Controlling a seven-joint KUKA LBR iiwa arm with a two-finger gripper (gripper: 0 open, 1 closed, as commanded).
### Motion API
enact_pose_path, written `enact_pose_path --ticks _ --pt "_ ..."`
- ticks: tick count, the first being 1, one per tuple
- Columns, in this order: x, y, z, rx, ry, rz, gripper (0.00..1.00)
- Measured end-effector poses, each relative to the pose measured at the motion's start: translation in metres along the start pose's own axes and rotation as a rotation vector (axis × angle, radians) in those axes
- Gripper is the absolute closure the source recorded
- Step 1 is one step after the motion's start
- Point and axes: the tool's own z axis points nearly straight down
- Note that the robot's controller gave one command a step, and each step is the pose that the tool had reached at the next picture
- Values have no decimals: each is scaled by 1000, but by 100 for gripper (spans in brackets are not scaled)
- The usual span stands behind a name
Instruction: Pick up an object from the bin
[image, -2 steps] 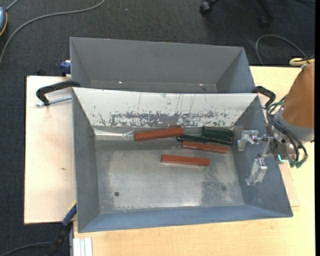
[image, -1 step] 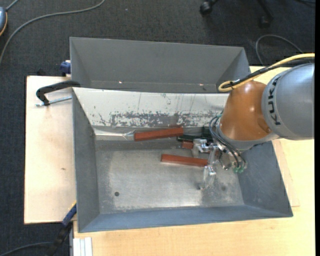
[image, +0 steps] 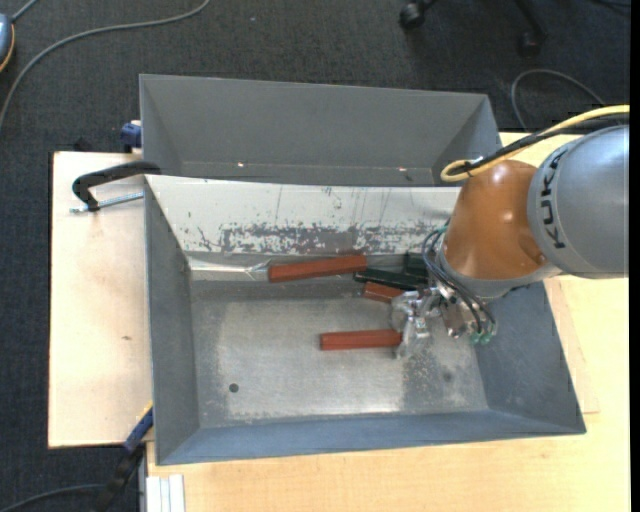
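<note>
your gripper (image: 412, 328) sits at the right end of the red-brown bar (image: 358, 341) lying mid-floor in the bin (image: 300, 405), you cannot tell if it is open or clamped, and the bar looks unlifted, so gripping and raising it likely remain.

Dark grey carpet (image: 300, 40) covers the floor along the far side and down the left. A pale cable (image: 60, 48) curves across it at the far left, and a thin grey cable (image: 522, 88) loops at the far right. Two black castors (image: 412, 13) (each on a dark spoke) stand at the far edge. A third cable (image: 50, 493) lies at the near left corner.
</note>
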Motion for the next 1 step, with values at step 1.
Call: enact_pose_path --ticks 1 --pt "-32 26 -169 2 -14 -26 100"
